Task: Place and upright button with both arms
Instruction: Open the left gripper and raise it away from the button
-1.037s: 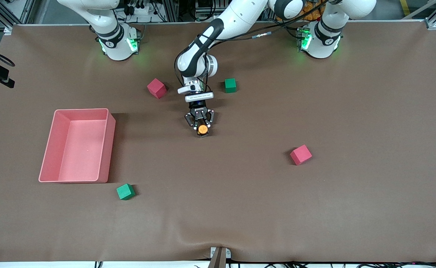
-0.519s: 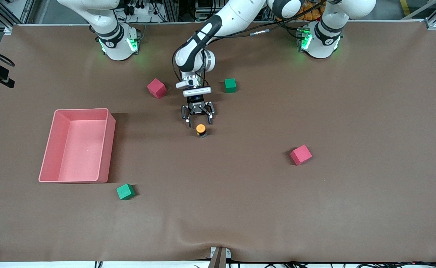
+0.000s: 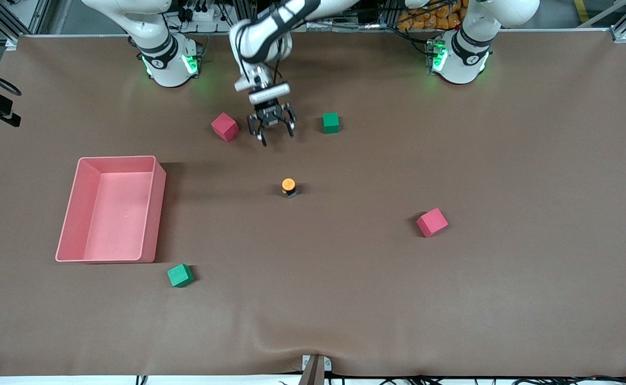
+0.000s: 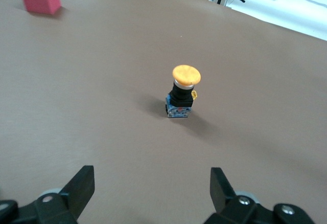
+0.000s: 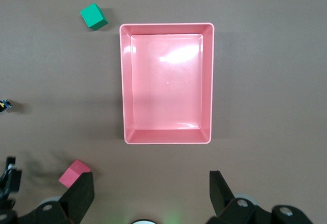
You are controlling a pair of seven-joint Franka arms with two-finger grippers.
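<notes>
Pink plastic, the tray (image 3: 155,208) sits toward the right arm's end of the worktop (image 3: 505,294), nothing inside it. The button (image 3: 289,186) stands upright mid-worktop, orange cap up, touched by nothing. The left end effector (image 3: 272,128) hangs above the worktop between a red cube (image 3: 224,126) and a green cube (image 3: 331,122), fingers spread. The right end effector (image 5: 153,203) waits over the tray, fingers apart.

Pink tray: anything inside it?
Nothing visible inside the pink tray; its floor shows bare apart from a glare patch. The right gripper hangs open over it, covering none of it.
</notes>
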